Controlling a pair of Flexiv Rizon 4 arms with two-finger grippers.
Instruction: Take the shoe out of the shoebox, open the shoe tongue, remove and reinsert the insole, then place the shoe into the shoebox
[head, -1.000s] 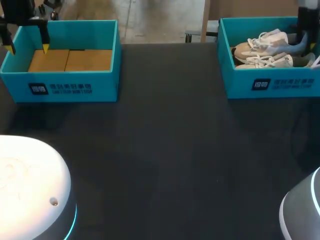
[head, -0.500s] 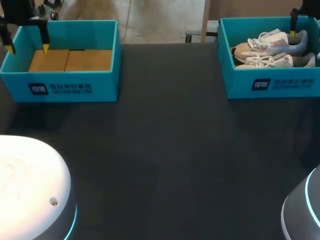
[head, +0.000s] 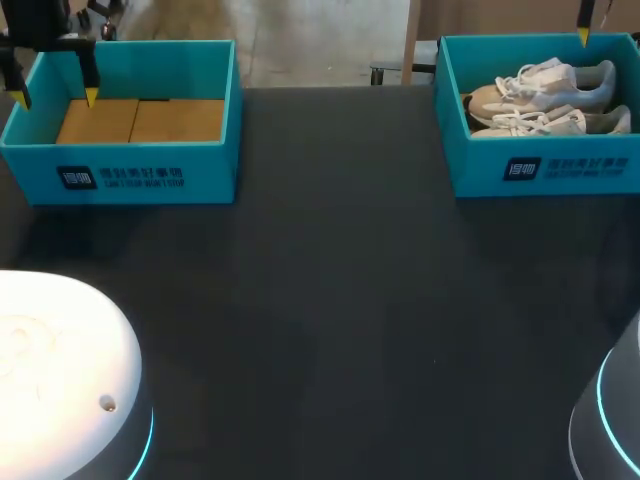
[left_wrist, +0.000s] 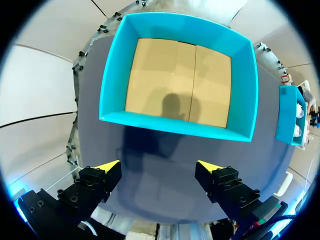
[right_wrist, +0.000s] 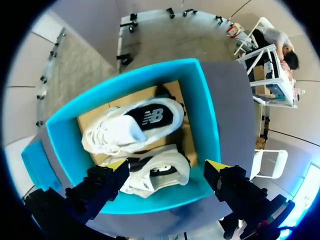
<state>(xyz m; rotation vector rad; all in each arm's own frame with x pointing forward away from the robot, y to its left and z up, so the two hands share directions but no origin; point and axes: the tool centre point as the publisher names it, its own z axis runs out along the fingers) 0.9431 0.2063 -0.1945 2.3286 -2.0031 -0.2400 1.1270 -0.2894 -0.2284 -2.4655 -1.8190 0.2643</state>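
Two white sneakers lie side by side in the teal shoebox (head: 540, 170) at the back right, one shoe (head: 545, 85) behind the other shoe (head: 535, 122). My right gripper (right_wrist: 166, 165) hangs open well above that shoebox (right_wrist: 205, 115), over the nearer shoe (right_wrist: 155, 175), and holds nothing. The head view catches only one yellow fingertip (head: 584, 38) of it, above the box's far wall. My left gripper (head: 57, 98) hangs open and holds nothing over the second teal box (head: 130, 175) at the back left. That box (left_wrist: 175, 125) shows only a bare cardboard floor.
The black table (head: 340, 300) stretches between the two boxes. A white rounded robot housing (head: 60, 380) fills the near left corner and another housing (head: 610, 420) the near right corner.
My right gripper has opened and risen out of the right shoebox, away from the far shoe's heel. Both shoes stay in the box. The left arm has not moved.
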